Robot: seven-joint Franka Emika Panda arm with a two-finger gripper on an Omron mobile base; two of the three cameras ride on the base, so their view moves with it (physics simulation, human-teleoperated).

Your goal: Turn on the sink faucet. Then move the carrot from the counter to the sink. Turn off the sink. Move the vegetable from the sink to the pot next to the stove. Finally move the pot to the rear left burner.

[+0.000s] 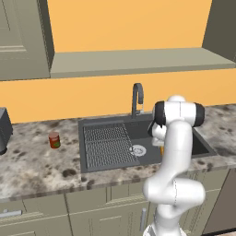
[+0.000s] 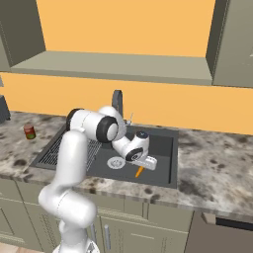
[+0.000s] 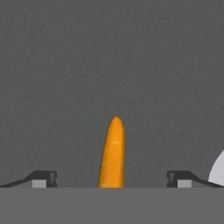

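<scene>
Lying in sink (image 2: 165,148), carrot (image 3: 113,153) (base cropped)

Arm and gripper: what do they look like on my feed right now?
The arm is glossy white, with rounded tubular links and dark bands at the joints. The gripper has a white body with a dark cap; its two small dark fingertips are blocky with pale grey faces.
</scene>
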